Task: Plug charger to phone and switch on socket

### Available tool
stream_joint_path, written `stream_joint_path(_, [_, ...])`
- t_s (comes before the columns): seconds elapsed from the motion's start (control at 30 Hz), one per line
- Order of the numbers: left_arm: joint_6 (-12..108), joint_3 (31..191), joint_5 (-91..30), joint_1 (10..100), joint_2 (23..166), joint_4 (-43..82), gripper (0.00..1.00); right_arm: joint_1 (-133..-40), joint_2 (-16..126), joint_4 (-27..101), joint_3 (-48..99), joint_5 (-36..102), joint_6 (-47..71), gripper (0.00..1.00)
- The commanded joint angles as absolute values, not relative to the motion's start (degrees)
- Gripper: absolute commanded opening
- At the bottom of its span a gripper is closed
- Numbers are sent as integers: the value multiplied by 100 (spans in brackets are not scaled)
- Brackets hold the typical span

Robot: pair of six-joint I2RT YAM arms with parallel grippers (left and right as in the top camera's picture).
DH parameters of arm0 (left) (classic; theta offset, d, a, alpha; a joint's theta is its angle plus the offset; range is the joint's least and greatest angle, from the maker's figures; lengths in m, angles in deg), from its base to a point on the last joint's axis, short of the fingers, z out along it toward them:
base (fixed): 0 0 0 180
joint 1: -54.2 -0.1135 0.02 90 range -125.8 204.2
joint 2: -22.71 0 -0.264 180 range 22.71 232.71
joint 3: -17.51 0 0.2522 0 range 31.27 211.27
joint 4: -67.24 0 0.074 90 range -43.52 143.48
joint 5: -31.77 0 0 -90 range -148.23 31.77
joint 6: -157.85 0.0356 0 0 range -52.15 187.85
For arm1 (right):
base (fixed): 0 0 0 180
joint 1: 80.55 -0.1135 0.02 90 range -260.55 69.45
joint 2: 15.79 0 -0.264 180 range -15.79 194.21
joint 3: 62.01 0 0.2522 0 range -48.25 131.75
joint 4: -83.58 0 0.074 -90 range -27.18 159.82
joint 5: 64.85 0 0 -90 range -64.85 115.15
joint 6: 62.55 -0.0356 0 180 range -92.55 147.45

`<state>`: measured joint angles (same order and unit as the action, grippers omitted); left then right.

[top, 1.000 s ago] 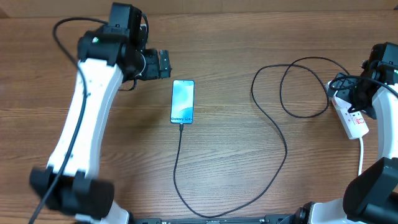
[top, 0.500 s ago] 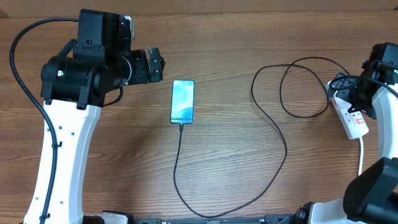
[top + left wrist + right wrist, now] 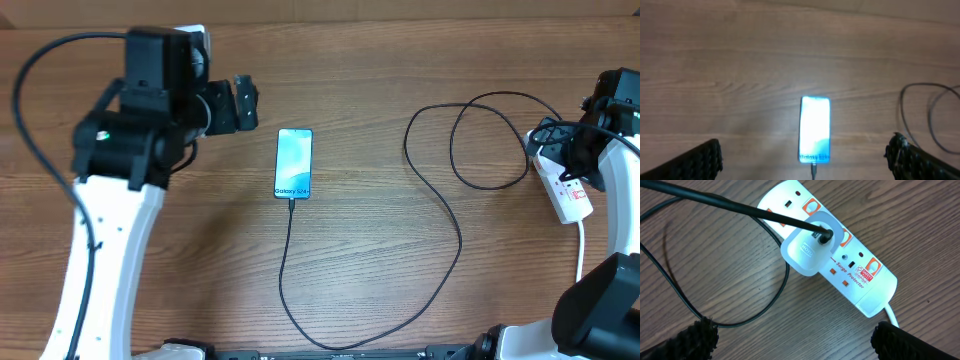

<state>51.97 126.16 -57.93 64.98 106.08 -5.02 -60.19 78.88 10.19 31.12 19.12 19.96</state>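
The phone [image 3: 293,163] lies flat on the wooden table with its screen lit, and in the left wrist view the phone [image 3: 815,130] sits between my fingers' lines. The charger cable [image 3: 283,270] runs from the phone's lower edge, loops across the table, and ends in a white adapter [image 3: 810,250] seated in the socket [image 3: 860,275]. My left gripper [image 3: 247,103] hangs open to the left of the phone, holding nothing. My right gripper [image 3: 557,148] hovers open over the socket [image 3: 570,198], and its fingers [image 3: 702,337] are apart from it.
Small red switches [image 3: 832,271] sit beside the adapter on the strip. The strip's thick white cord [image 3: 581,255] runs toward the table's front right. Loose cable loops [image 3: 480,140] lie between the phone and the strip.
My left arm has swung and turned, and its gripper has drifted slightly left, away from the phone. The right arm, phone and cable have not moved.
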Motion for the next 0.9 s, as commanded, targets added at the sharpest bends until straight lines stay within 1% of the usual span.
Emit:
stream_joint_path(0.0, [5350,11646,-5905,6472,10486,244,100,-6021,7871,1041,3055,1858,2001,100])
stream_joint_path(0.3, [5460,9086,-5872,6455,9777,2751,99,-6021,7871,1041,3055,1858,2001,100])
stream_joint_path(0.77, [5455,5292,-5391,6087,8626,6296,100,-6021,7871,1038,3055,1858,2001,100])
stream_joint_path(0.87, [5460,4201,-5461,6083,8355,7701,100,-6021,7871,1038,3055,1858,2001,100])
